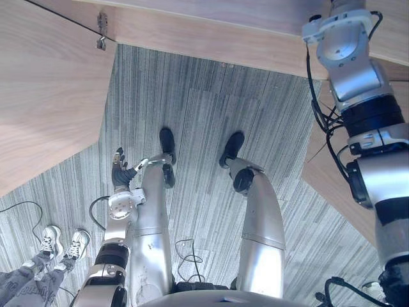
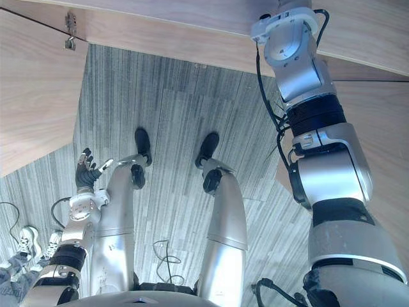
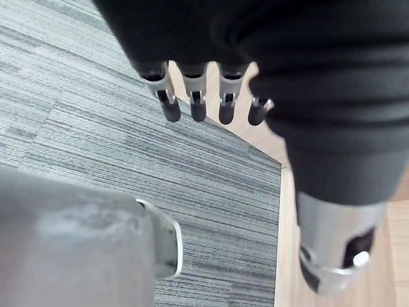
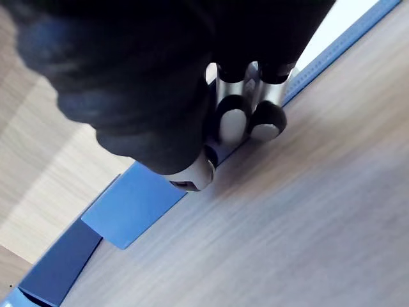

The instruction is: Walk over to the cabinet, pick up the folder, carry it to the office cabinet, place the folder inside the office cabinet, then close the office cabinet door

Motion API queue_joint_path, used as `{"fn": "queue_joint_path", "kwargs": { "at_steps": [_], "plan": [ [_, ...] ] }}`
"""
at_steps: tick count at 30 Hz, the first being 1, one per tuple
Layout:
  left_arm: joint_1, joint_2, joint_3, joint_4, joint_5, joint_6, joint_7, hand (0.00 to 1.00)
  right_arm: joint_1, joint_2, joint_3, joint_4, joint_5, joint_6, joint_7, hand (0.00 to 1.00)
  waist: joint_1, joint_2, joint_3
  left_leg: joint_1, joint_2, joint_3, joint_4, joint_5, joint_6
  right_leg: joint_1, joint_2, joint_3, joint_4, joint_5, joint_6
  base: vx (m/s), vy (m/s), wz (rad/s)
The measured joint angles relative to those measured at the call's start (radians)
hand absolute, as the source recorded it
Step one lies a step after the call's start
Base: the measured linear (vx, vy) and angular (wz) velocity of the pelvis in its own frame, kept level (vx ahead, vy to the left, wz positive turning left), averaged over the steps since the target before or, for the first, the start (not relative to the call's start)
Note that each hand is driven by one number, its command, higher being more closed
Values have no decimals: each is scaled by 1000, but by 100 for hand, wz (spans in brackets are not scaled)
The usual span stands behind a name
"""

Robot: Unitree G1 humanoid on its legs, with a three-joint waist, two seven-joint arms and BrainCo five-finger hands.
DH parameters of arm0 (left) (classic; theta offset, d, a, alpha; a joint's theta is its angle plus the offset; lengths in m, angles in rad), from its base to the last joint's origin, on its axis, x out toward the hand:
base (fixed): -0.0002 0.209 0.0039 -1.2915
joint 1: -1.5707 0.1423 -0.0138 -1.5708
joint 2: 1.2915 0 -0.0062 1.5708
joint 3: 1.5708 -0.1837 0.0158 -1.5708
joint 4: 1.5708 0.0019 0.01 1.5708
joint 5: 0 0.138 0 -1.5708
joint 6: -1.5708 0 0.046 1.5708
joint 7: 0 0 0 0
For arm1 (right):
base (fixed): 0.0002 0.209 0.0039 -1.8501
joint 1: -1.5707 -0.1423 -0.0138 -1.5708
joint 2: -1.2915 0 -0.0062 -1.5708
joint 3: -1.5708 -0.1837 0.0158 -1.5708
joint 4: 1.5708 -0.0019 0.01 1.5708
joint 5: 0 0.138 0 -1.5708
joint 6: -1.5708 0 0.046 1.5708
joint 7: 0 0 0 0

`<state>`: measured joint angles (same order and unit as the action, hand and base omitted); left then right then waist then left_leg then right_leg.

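The blue folder (image 4: 137, 204) lies flat against a light wooden cabinet surface (image 4: 287, 211) in the right wrist view. My right hand (image 4: 246, 121) is curled on the folder's edge, with the thumb (image 4: 192, 173) pressed on its blue cover. In the eye views my right arm (image 1: 358, 96) reaches up and forward past the wooden cabinet edge (image 1: 211, 38), so the hand itself is hidden there. My left hand (image 1: 119, 169) hangs low beside my left side, fingers (image 3: 198, 105) relaxed and straight, holding nothing.
A wooden door panel (image 1: 45, 96) stands at the left, with a metal hinge (image 1: 101, 31) at its top corner. Another wooden cabinet side (image 1: 332, 185) is at the right. A person's white shoes (image 1: 64, 243) stand on the grey carpet (image 1: 198, 109) at the lower left.
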<state>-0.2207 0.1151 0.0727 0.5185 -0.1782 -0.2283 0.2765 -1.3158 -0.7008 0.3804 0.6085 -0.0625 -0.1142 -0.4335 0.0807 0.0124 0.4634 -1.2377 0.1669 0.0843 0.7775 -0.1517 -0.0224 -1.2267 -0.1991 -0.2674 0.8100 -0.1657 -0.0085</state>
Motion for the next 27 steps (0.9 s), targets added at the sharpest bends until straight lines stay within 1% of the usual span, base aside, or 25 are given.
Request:
{"fn": "queue_joint_path", "kwargs": {
  "at_steps": [3,5,6,7,8,10,12,13,14,15,17,19,21,22,23,24,25,26,27],
  "plan": [
    [0,-1,4,0,-16,0,0,0,-13,0,-2,8,38,-1,-3,100,-1,0,0,0,-5,-2,-25,17,-2,-2,-3,-8,-16,-1,1,-18,-11,8],
    [0,-1,5,0,-16,0,0,0,-23,0,-2,18,48,-9,-5,100,-3,0,0,0,-8,-3,-43,30,-4,-1,-4,-14,-28,3,-3,-23,-9,8],
    [0,-1,5,0,-16,0,0,0,-26,0,-2,26,71,-17,-5,100,-3,0,0,0,-10,-3,-50,36,-4,-1,-4,-17,-32,6,-8,-15,-5,7],
    [0,-2,5,-1,-16,0,0,0,-29,0,-7,27,77,-21,-4,100,-2,0,0,0,-10,-1,-58,41,-5,-1,-5,-21,-37,17,-25,-17,-6,6],
    [0,-3,5,-1,-16,0,0,0,-29,0,-10,27,83,-23,-3,100,-2,0,0,0,-11,-2,-63,46,-4,-1,-4,-22,-40,18,-26,-14,-8,5],
    [0,-11,12,-4,-17,0,0,0,-25,6,-35,33,113,-34,-1,100,0,0,0,0,-12,-4,-67,54,-5,-1,-4,-25,-37,24,-27,-14,-13,4],
    [1,-22,13,-11,-17,0,1,0,-10,10,-72,30,145,-34,0,100,4,0,0,0,-12,-5,-64,56,-5,-1,-4,-24,-33,25,-28,0,0,0],
    [6,-27,13,-25,-17,2,1,0,14,18,-120,15,164,-32,-3,100,6,0,0,0,-11,-6,-62,57,-5,-1,-4,-24,-35,25,-29,0,0,0],
    [16,-31,14,-38,-16,2,1,0,55,22,-168,-27,188,-31,-11,100,7,0,0,0,-10,-7,-59,57,-5,0,-3,-24,-36,25,-29,0,0,0],
    [19,-31,16,-39,-16,2,1,0,81,22,-189,-56,195,-31,-15,100,6,0,0,0,-9,-7,-57,57,-5,1,-1,-24,-36,26,-29,-16,-5,-7],
    [20,-34,36,-39,-15,10,1,0,210,23,-259,-202,192,-32,-33,100,2,0,0,5,4,-7,-33,54,-2,14,12,-23,-35,32,-30,-10,-9,-14],
    [20,-34,37,-38,-14,13,0,0,312,28,-310,-312,189,-33,-36,100,-3,0,0,22,11,-5,-21,47,3,31,14,-20,-27,32,-30,-14,-17,-15],
    [23,-37,41,-39,-12,14,0,0,413,58,-354,-425,174,-37,-38,100,-6,-2,-1,50,25,-2,-5,32,1,61,27,-14,-25,31,-29,-38,-27,-21],
    [26,-38,41,-39,-1,18,0,0,480,89,-376,-513,169,-46,-47,100,-12,-3,-2,71,31,-1,6,21,-1,81,32,-10,-24,18,-21,-55,-28,-14],
    [28,-39,41,-39,11,26,-1,0,545,125,-397,-595,149,-59,-57,100,-24,-3,-2,97,33,1,6,13,-1,104,34,-7,-24,15,-21,-58,-25,-9],
    [30,-40,40,-39,17,30,-1,0,580,144,-407,-641,136,-63,-60,100,-28,-3,-3,111,33,4,4,10,-1,117,35,-4,-26,13,-21,-67,-26,-11],
    [31,-46,40,-38,27,35,-1,0,650,170,-418,-718,131,-75,-67,100,-28,-3,-3,146,41,23,4,-4,-8,144,40,4,-29,7,-27,-54,-19,-13],
    [34,-51,40,-38,28,36,-1,0,679,186,-424,-750,122,-80,-70,100,-28,-5,-4,164,42,29,2,-7,-9,157,42,9,-30,6,-27,-48,-15,-24],
    [45,-59,40,-39,28,40,-2,0,738,223,-431,-809,96,-89,-70,100,-29,-6,-9,202,50,43,-1,-14,-9,188,45,13,-39,6,-27,-28,-9,-30]
  ]
}}
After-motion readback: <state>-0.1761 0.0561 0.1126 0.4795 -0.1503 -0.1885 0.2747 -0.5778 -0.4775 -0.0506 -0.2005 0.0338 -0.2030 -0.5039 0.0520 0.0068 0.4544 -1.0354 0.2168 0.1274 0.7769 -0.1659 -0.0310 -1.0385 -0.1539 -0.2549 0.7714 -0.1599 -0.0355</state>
